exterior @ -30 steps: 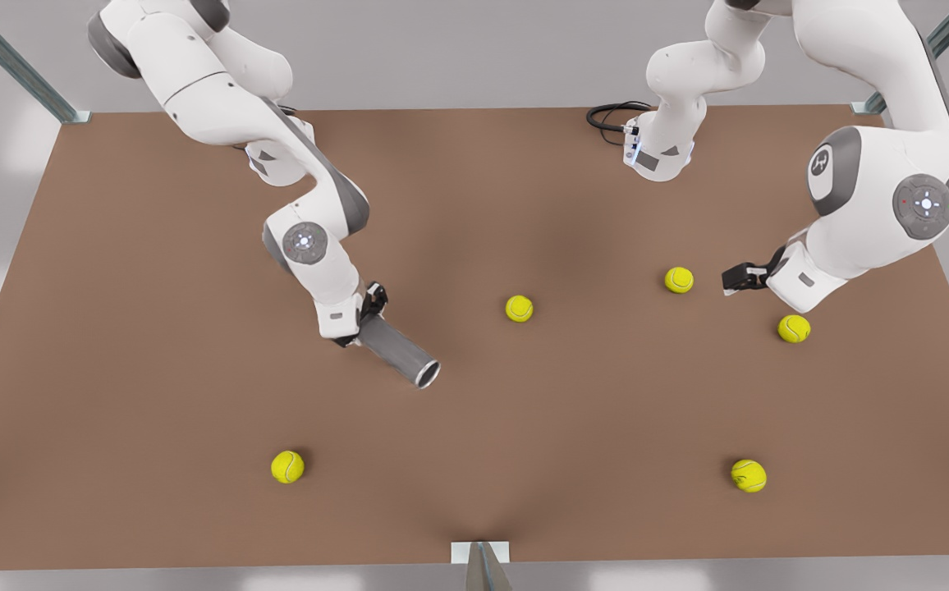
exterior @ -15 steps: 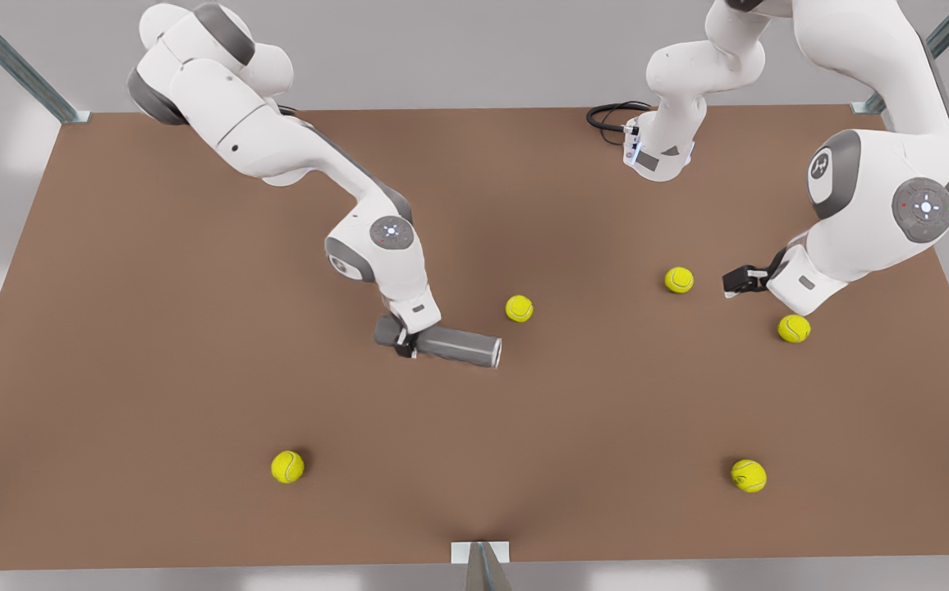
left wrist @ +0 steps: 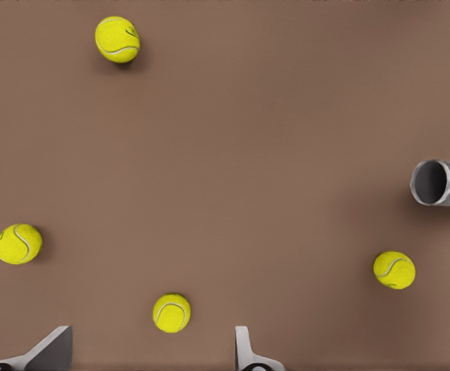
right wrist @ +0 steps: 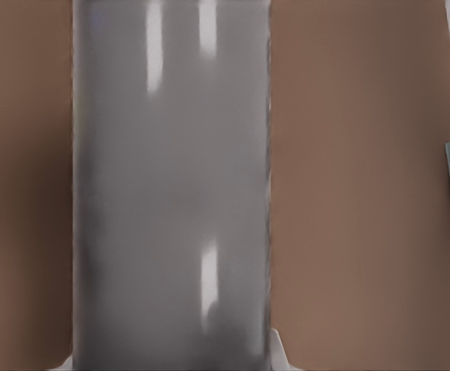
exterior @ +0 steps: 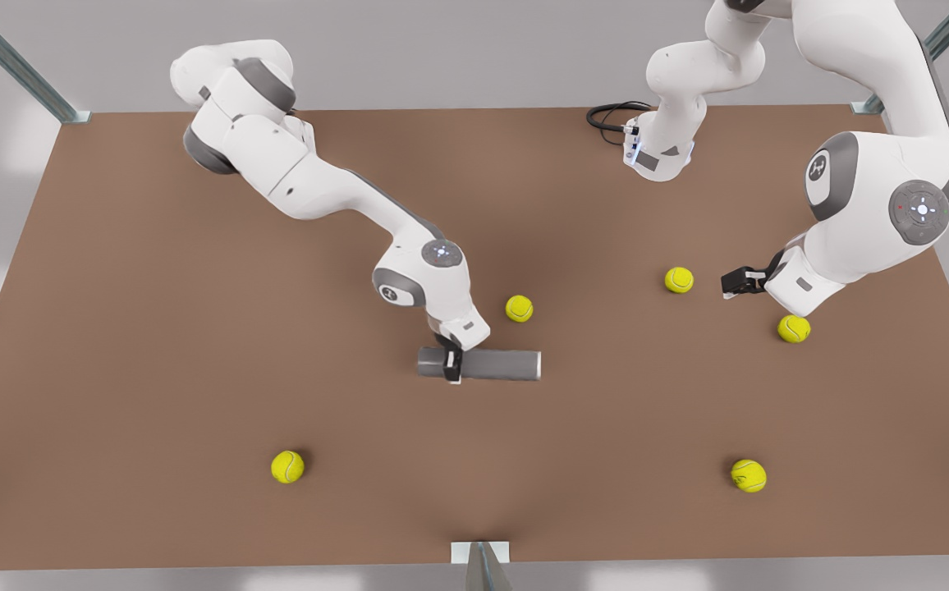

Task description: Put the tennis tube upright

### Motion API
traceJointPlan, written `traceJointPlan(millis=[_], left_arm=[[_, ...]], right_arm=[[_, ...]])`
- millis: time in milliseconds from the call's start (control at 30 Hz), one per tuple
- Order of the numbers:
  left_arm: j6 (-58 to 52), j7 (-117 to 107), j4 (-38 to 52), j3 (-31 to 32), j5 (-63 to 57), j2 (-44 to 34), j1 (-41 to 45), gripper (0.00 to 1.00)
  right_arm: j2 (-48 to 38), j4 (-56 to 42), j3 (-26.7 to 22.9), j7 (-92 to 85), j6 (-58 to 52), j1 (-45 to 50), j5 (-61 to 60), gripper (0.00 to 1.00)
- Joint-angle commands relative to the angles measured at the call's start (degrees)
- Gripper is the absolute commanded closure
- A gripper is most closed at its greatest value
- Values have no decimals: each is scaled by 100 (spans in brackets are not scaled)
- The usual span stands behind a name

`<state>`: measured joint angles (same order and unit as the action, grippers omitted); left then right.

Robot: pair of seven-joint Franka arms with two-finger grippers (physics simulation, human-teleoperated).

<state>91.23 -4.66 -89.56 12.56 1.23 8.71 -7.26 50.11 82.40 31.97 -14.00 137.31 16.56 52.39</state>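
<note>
The long dark grey tube with a silvery rim (exterior: 497,364) is held level in the air, a little above the middle of the big brown table (exterior: 154,328). It is not standing up yet.

The right gripper (exterior: 452,364) is the one on the front view's left. It is clamped on the tube, close to the end that points toward the front view's left. In the right wrist view the grey tube (right wrist: 171,185) looks very big and close.

The left gripper (exterior: 731,283) is on the front view's right, well apart from the tube. It waits there with its fingers (left wrist: 244,352) spread apart and nothing between them. It hangs near a small yellow-green ball (exterior: 679,280). From the left wrist view I can see the tube's open end (left wrist: 432,182) far off.

What could go wrong? The gripper holds the tube near one end, so the long free part may pull down and slip when the arm turns it. The tube is smooth and round, so it could roll out of the grip. Another yellow-green ball (exterior: 519,309) sits near the tube. If the tube swings that way, it may knock the ball away. If the tube is set down a bit tilted, I think it will fall over again.
</note>
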Motion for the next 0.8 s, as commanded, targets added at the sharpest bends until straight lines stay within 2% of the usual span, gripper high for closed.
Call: traceJointPlan(millis=[0, 167, 200, 433, 500, 533, 567, 633, 700, 733, 767], left_arm=[[0, 0, 0, 1, 0, 0, 6, 0], [0, 0, 0, 1, 9, 8, -3, 0], [9, 0, 0, 1, 9, 8, -3, 0], [114, 0, 0, 1, 26, 105, -21, 0], [114, 0, 0, 1, 26, 96, -21, 0], [114, 0, 0, 1, 26, 96, -21, 0], [114, 0, 0, 1, 9, 88, -21, 0], [105, 0, 0, 1, -9, 79, -21, 0], [114, 9, 0, 1, -18, 96, -21, 0], [114, 0, 0, 1, -18, 105, 6, 0], [106, 0, 0, 1, -18, 105, 41, 0]], right_arm=[[25, -4, -7, 3, 33, 14, 8, 25], [60, 22, -60, 3, 77, 259, 8, 22], [95, 13, -60, 12, 77, 295, 8, 0], [78, 4, -51, 20, 42, 427, -28, 0], [-177, 153, 28, 20, -28, 313, -107, 0], [-291, 251, 186, 29, -125, 155, -107, 0], [-379, 259, 581, 29, -485, -162, -124, 0], [-836, 391, 1162, 73, -1285, -944, -756, 0], [-1091, 426, 2269, 100, -2216, -2288, -1091, 0], [-1301, 426, 2577, 117, -2603, -2868, -1275, 0], [-1565, 418, 2586, 135, -2832, -3212, -1600, 0]])
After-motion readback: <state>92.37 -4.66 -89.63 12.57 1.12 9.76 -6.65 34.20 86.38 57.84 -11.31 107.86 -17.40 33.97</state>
